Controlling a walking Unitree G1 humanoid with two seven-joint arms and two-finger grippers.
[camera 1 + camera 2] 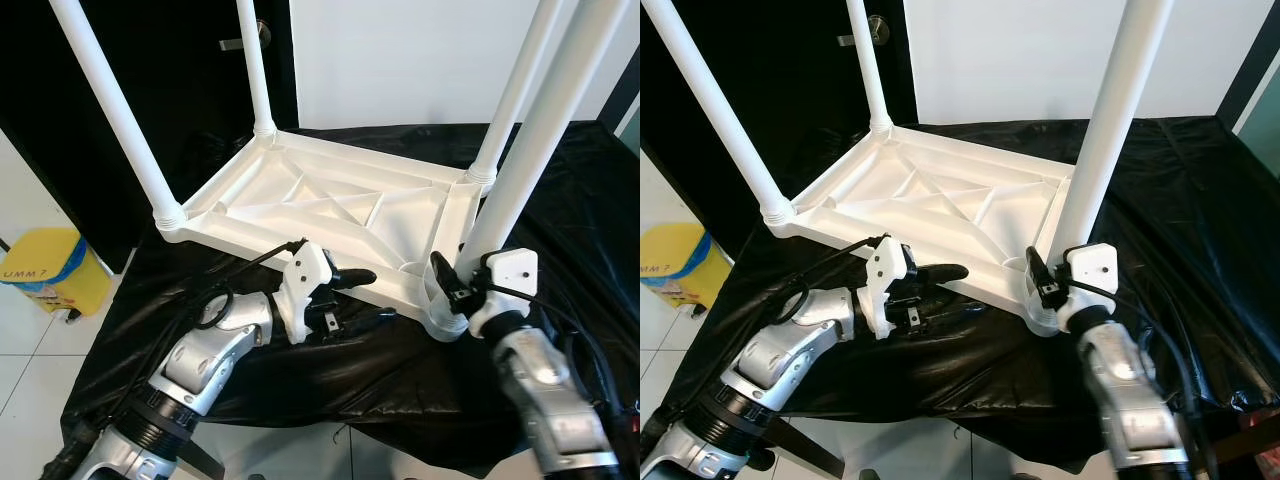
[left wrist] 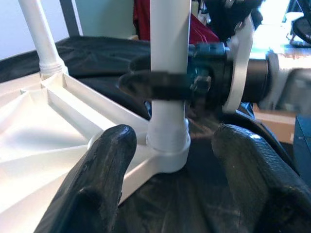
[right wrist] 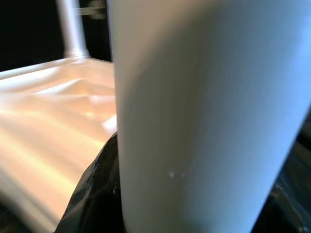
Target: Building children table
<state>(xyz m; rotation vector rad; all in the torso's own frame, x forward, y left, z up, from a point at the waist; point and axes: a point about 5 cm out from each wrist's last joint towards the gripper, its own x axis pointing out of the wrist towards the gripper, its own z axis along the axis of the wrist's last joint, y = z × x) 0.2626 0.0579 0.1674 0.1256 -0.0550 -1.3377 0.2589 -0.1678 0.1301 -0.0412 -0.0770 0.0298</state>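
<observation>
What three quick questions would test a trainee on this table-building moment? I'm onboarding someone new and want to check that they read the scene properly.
1. True or false: the white tabletop lies upside down on the black cloth, its legs pointing up.
2. Which gripper is closed around the near leg just above its socket: A) left, B) right, C) neither?
3. Fill in: the left gripper has its fingers ____ and holds nothing, beside the tabletop's near edge.

Key: 1 true. 2 B: the right gripper clasps that leg low down. 3 open.
</observation>
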